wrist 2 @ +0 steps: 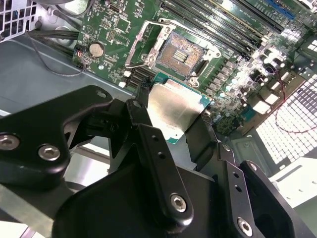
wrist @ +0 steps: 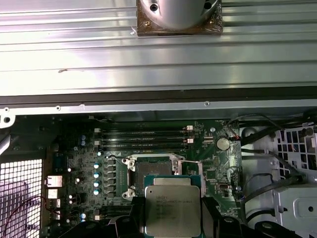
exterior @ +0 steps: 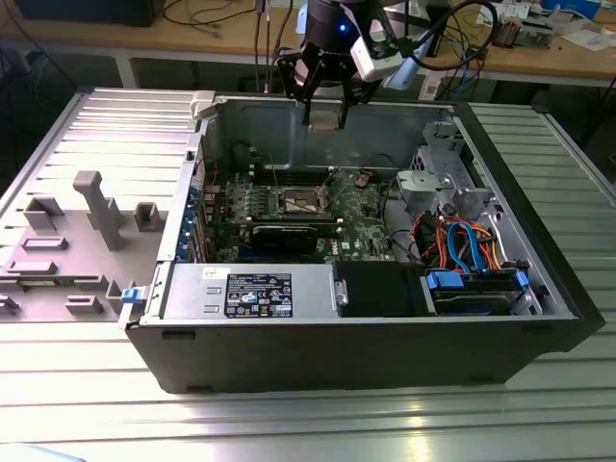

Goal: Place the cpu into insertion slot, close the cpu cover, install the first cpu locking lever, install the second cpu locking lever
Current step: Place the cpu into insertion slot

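Clasping the cpu [wrist: 172, 206]; hand [exterior: 326, 117] above the insertion slot [wrist 2: 179, 49].

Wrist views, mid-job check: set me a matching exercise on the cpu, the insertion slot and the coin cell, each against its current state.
1. cpu
2. insertion slot
3. coin cell

A. round, silver, sitting on the green board
B. empty, brownish-gold contacts bare
C. clamped in the gripper above the board

Pairs: 1-C, 2-B, 3-A
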`<state>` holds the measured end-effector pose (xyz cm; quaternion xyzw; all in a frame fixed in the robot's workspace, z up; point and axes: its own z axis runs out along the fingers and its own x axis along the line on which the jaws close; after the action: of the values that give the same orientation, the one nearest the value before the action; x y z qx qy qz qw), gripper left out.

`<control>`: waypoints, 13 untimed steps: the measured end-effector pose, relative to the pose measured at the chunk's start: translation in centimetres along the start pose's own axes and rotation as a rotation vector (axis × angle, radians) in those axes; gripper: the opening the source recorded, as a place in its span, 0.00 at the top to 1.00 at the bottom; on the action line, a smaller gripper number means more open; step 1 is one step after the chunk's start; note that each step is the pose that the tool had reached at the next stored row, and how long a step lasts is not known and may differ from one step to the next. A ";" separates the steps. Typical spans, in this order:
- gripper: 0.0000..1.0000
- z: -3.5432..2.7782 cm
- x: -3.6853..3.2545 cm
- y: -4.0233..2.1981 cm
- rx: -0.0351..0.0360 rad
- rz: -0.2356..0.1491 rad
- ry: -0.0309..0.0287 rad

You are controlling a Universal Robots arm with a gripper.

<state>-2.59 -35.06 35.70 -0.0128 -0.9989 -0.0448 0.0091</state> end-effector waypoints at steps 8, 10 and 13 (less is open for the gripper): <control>0.45 0.17 0.01 -0.02 0.0000 0.000 0.0000; 0.45 0.20 0.01 -0.02 0.0001 0.000 0.0000; 0.45 0.25 0.02 -0.02 0.0001 0.000 0.0000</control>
<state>-2.61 -35.06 35.45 -0.0128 -0.9989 -0.0448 0.0091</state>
